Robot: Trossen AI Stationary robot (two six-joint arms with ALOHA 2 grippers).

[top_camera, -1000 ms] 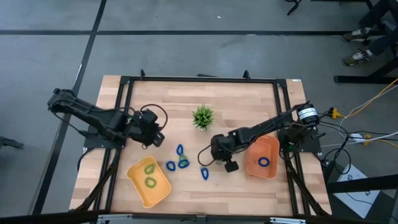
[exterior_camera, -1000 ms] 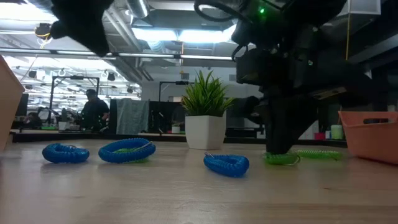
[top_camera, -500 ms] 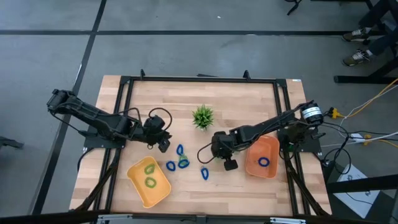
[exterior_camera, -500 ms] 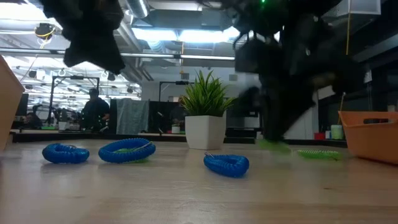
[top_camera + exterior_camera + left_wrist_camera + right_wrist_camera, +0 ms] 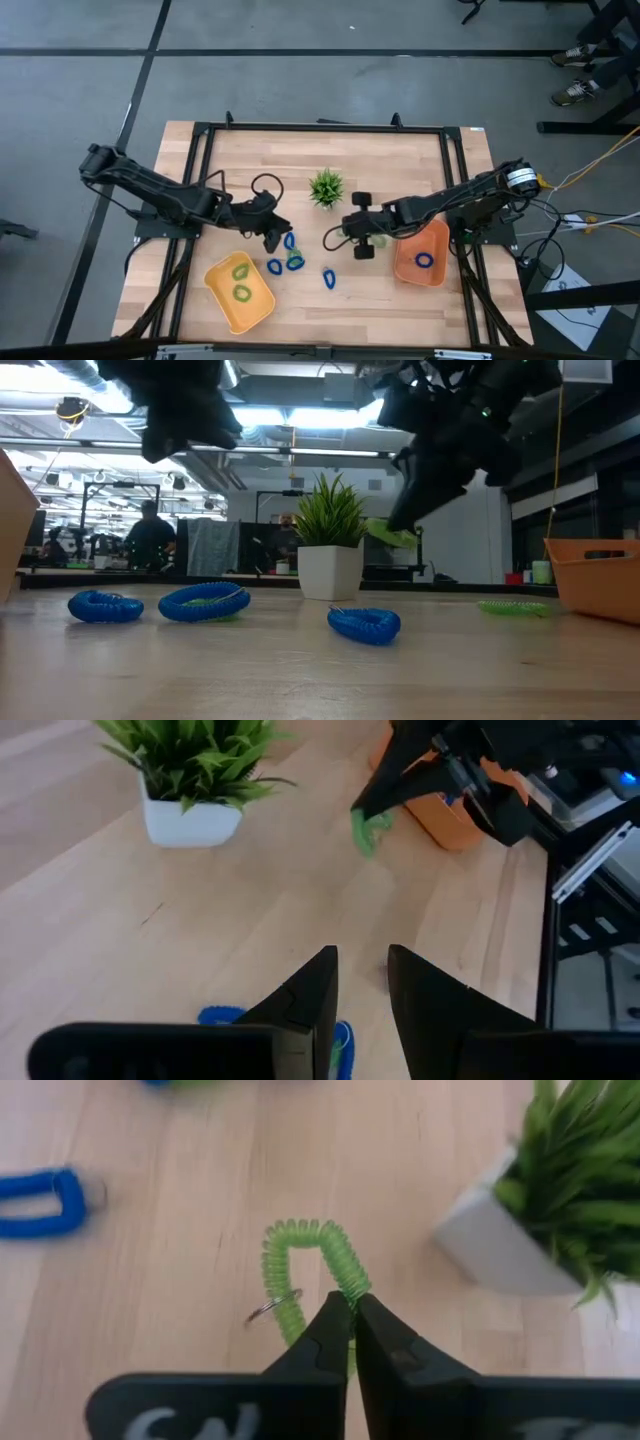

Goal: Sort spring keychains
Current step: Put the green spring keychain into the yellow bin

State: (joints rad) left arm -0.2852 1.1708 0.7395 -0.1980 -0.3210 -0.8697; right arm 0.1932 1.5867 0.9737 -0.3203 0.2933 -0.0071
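Observation:
My right gripper (image 5: 352, 1302) is shut on a light green spring keychain (image 5: 308, 1252) and holds it in the air beside the potted plant (image 5: 326, 187). My left gripper (image 5: 362, 960) stands open above the table's middle left, over several blue keychains (image 5: 289, 242) and a blue-and-green pair (image 5: 294, 262) lying flat on the wood. Another blue one (image 5: 329, 278) lies nearer the front. Two green keychains (image 5: 242, 281) lie in the yellow tray (image 5: 262, 305). One blue keychain (image 5: 425, 261) lies in the orange tray (image 5: 408, 268). My right gripper pinches one side of the green coil (image 5: 345, 1285) between its two fingertips, close to the end with the metal ring (image 5: 266, 1312). The fingers slant down from the table's right. The loop sticks out past the fingertips, lifted clear of the table (image 5: 392, 535).
The potted plant stands at the table's middle, just behind both grippers. A further green keychain (image 5: 510, 607) lies on the wood near the orange tray. A black frame rail (image 5: 320, 127) runs around the table.
My right gripper has risen and turned, lifting the green keychain off the table and clear of it. My left gripper has moved toward the table's right and near edge, sinking toward the blue keychains and tipping as it went.

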